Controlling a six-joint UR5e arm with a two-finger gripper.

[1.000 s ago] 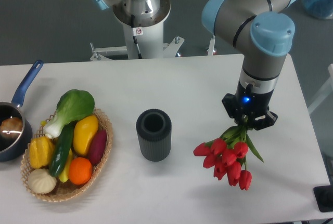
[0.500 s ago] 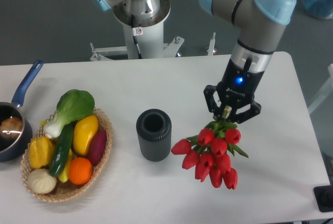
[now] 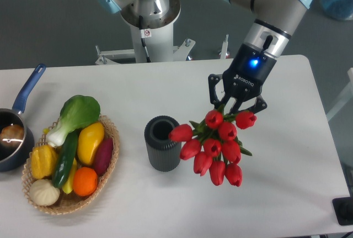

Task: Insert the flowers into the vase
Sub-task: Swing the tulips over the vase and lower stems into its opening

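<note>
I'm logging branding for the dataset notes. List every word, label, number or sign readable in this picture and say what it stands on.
"ROBOTIQ": white lettering on the black body of the hand, above the red tulips.
Small red and white sticker on the white robot base column: too small to read.
Blue light on the wrist: a lamp, no text.
Nothing readable on the ribbed vase, basket or saucepan.

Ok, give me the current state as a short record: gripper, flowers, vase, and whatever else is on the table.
gripper: gripper shut on the stems, above the table
flowers: red flowers held with buds hanging down, just right of the vase, not inside
vase: dark ribbed vase upright, mouth open, nothing in it
basket: wicker basket of fruit and vegetables, left of the vase
saucepan: blue-handled saucepan at the left edge
</note>
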